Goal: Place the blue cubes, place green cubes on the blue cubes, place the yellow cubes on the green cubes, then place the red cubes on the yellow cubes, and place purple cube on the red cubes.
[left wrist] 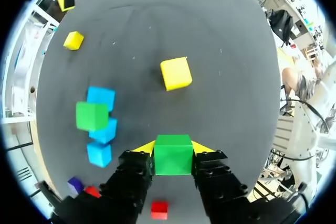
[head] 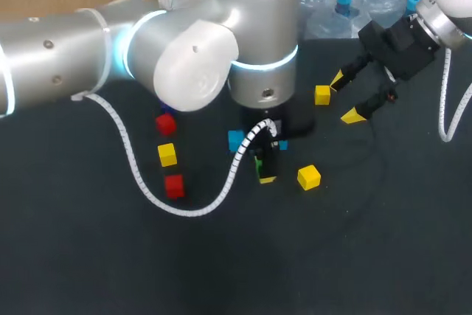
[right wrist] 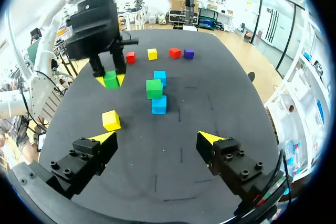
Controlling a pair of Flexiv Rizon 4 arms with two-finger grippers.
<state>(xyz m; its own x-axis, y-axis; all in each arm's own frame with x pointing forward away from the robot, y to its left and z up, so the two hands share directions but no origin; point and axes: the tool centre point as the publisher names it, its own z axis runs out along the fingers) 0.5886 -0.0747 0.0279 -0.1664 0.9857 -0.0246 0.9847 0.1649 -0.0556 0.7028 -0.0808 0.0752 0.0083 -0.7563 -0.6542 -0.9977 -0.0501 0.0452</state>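
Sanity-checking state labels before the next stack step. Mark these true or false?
1. The left pincer is shut on a green cube. True.
2. The right pincer holds a yellow cube. False: it is open and empty.
3. The purple cube is stacked on a red one. False: it lies on the table beside a red cube.
4. A second green cube is in among the blue cubes. True.
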